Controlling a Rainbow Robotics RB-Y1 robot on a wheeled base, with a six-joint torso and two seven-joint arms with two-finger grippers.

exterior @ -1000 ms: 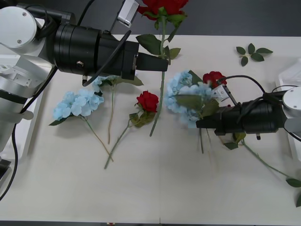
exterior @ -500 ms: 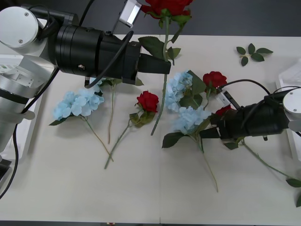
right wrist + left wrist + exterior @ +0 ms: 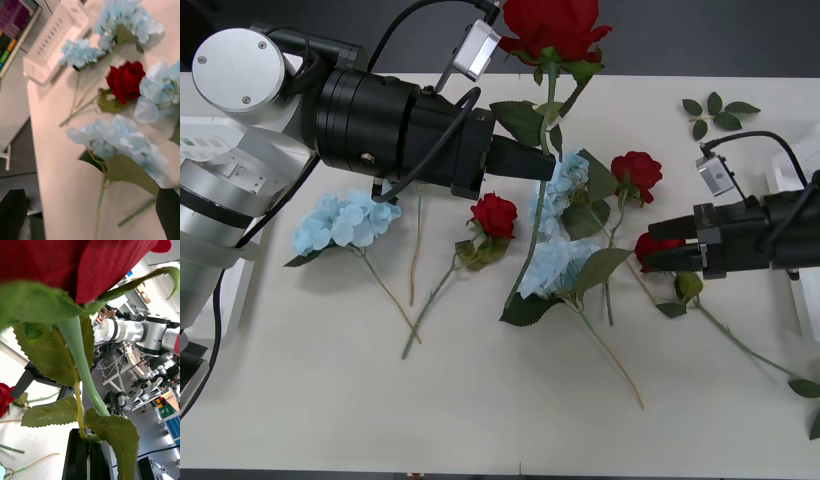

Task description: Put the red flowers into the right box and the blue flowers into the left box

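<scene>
Front view: left gripper (image 3: 542, 163) clamping red rose (image 3: 552, 25) by stem, holding it as high as second ago, tip still trailing by blue hydrangea (image 3: 546, 270). Right gripper (image 3: 650, 253) pulling back off blue heads, fingers (image 3: 170, 210) apart, empty. I'm holding rose still next.

white table (image 3: 480, 420), blue flowers (image 3: 345, 220), red flowers (image 3: 494, 214), leaf sprig (image 3: 718, 112)

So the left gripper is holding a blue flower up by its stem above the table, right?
Not quite: the left gripper is shut on a red rose, not a blue flower. It does hold it up by the stem above the table, as the front view shows.
</scene>
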